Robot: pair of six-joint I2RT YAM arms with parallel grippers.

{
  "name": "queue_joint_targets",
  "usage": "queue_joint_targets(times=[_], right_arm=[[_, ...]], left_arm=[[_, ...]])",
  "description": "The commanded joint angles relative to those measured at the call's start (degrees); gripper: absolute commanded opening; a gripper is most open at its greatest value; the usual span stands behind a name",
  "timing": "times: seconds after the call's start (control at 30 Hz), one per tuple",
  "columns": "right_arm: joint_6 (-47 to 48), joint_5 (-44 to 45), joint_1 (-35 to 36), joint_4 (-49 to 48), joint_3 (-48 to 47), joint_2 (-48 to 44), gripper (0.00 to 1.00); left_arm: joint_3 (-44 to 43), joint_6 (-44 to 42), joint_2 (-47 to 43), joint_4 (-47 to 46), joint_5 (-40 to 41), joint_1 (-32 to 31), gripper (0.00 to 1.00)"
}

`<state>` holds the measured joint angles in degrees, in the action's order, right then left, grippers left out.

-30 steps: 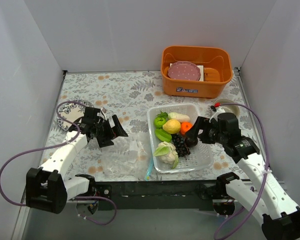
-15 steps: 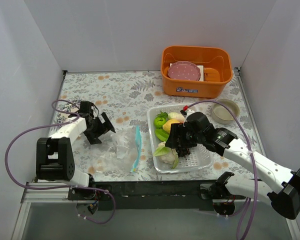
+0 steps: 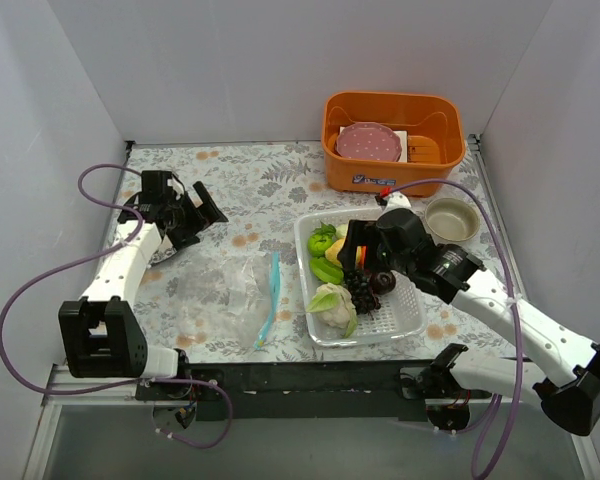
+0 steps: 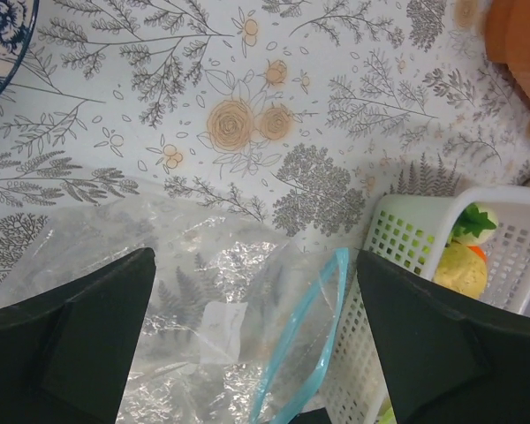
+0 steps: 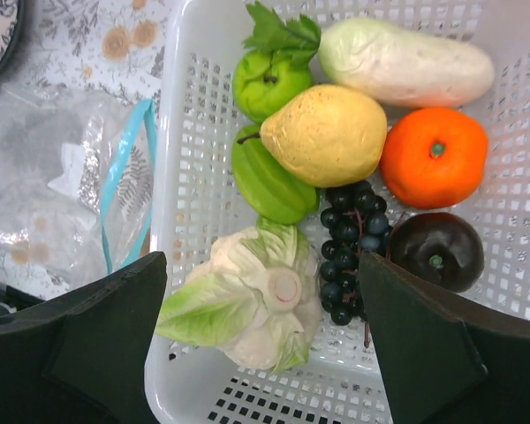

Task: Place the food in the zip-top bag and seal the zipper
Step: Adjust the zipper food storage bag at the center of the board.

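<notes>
Left of the white perforated tray (image 3: 405, 325), flat on the floral desk (image 3: 260, 180): the zip-top bag (image 3: 220, 300), clear and crinkled, nothing in it. Zipper (image 4: 309, 327) runs along the edge nearest the tray. In both wrist views the teal strip shows as a narrow loop, so the mouth reads as slightly parted, not sealed. All food sits in the tray: radish (image 5: 402, 62), green pepper (image 5: 269, 181), pear (image 5: 327, 132), orange (image 5: 435, 157), grapes (image 5: 349, 256), plum (image 5: 435, 252), cabbage (image 5: 247, 309). Left claw (image 4: 254, 265) hangs just beyond the bag toward the back left, jaws spread wide, gripping nothing. Right claw (image 5: 263, 265) hangs over the tray, jaws likewise wide apart and empty; cabbage and grapes lie between them in its wrist view. Judgement, handling: the bag is thin film, very light, limp and slick, so it is likely to skid on the desk or collapse if pinched mid-panel. Best hold is the zipper strip, probably its one stiff part, taking the upper lip only so the mouth opens. Toy pieces look light and hard-surfaced. The round ones (orange, plum, pear) may roll or squirt out of a pinch, so grip across the middle. Cabbage offers leafy edges and grapes a knobbly cluster, both easier purchase. Stage: loading not yet begun.
</notes>
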<state>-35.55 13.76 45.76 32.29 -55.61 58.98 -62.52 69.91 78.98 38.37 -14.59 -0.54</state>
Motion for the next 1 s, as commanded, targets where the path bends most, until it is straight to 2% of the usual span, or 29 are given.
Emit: queue_joint_targets(times=[0.0,0.03,0.17,0.3,0.43,0.53,0.63,0.8,0.97], right_arm=[[2.42,3.04,-0.84,1.71,-7.29,2.1,0.97],[2.07,2.94,-0.85,4.94,-8.79,2.54,0.97],[-2.41,2.77,-1.11,10.15,-11.71,3.6,0.97],[-3.12,0.57,-1.2,7.0,-4.26,0.35,0.96],[-2.42,-0.13,-1.2,1.11,5.95,-6.67,0.95],[-4.44,0.56,-1.2,5.85,3.15,-7.91,0.96],[-2.07,3.37,-1.2,6.11,1.92,-7.05,0.96],[-1.1,2.94,-1.29,9.28,-3.96,-2.91,0.97],[0.04,0.75,-1.28,7.44,-2.4,-1.5,0.96]], left_arm=[[2.47,2.16,-4.97,-0.47,-4.3,-0.17,0.98],[2.84,2.25,-6.54,-2.58,-4.31,-0.52,0.98],[0.47,1.46,-3.57,1.01,-1.32,-1.57,0.98],[4.07,0.58,-9.1,-5.31,-0.61,-3.24,0.98],[5.83,-1.97,-12.01,-2.97,7.63,-12.7,0.98],[0.92,-0.3,-11.22,5.11,10.8,-18.94,0.98],[3.45,1.45,-12.44,7.77,18.1,-24.14,0.98],[5.48,2.95,-13.68,10.84,18.9,-29.69,0.98],[4.69,5.84,-8.59,11.91,21.44,-37.33,0.95]])
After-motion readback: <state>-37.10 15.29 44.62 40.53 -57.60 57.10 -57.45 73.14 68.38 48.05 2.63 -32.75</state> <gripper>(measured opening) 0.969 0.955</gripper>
